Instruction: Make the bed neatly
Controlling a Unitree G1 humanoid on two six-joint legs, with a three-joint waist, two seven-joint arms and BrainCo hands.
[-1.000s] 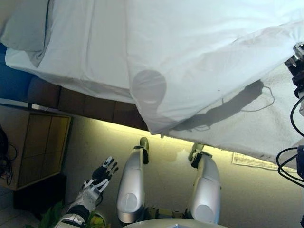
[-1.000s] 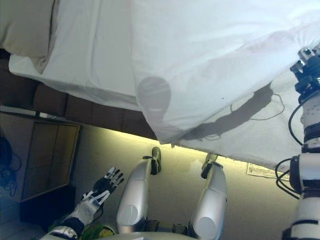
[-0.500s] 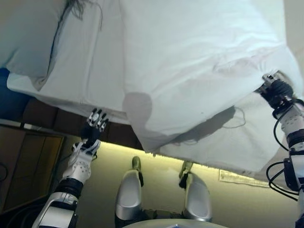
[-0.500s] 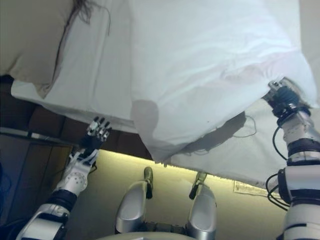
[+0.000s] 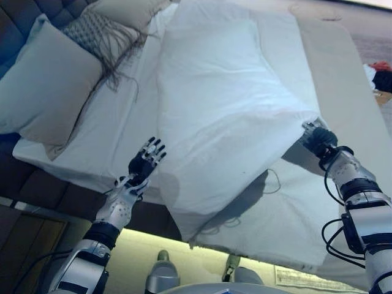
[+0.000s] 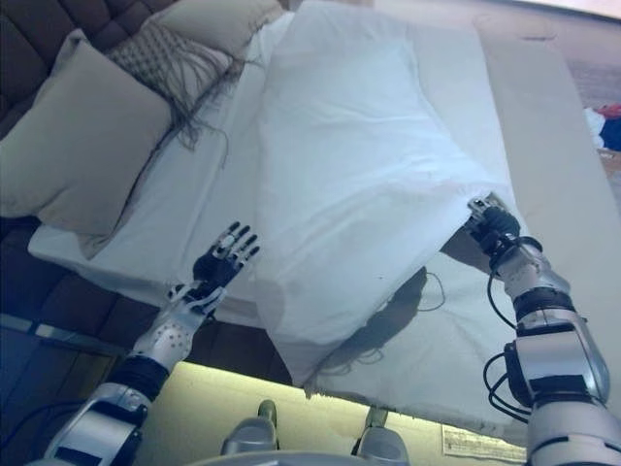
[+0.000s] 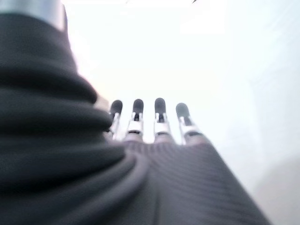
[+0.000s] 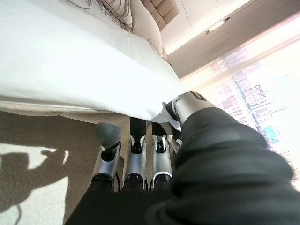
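Note:
A white duvet (image 5: 226,110) lies in a long bunched strip down the middle of the bed, its near end hanging over the bed's edge. My right hand (image 5: 317,138) is shut on the duvet's right corner; in the right wrist view my curled fingers (image 8: 136,159) pinch that corner (image 8: 165,112), lifted a little above the beige cover. My left hand (image 5: 144,164) is open with straight fingers (image 7: 158,117), above the white sheet (image 5: 116,131) near the bed's edge, just left of the duvet and apart from it.
A large grey pillow (image 5: 46,86), a fringed patterned cushion (image 5: 101,37) and another pillow (image 5: 125,9) lie at the bed's head on the left, against a dark tufted headboard (image 5: 15,18). A beige cover (image 5: 343,73) spans the bed's right side. Something red (image 5: 381,66) lies beyond the bed's far right side.
The camera has swung up onto the bed. My left arm has risen from beside the legs to over the bed's edge. My right hand keeps hold of the duvet's corner.

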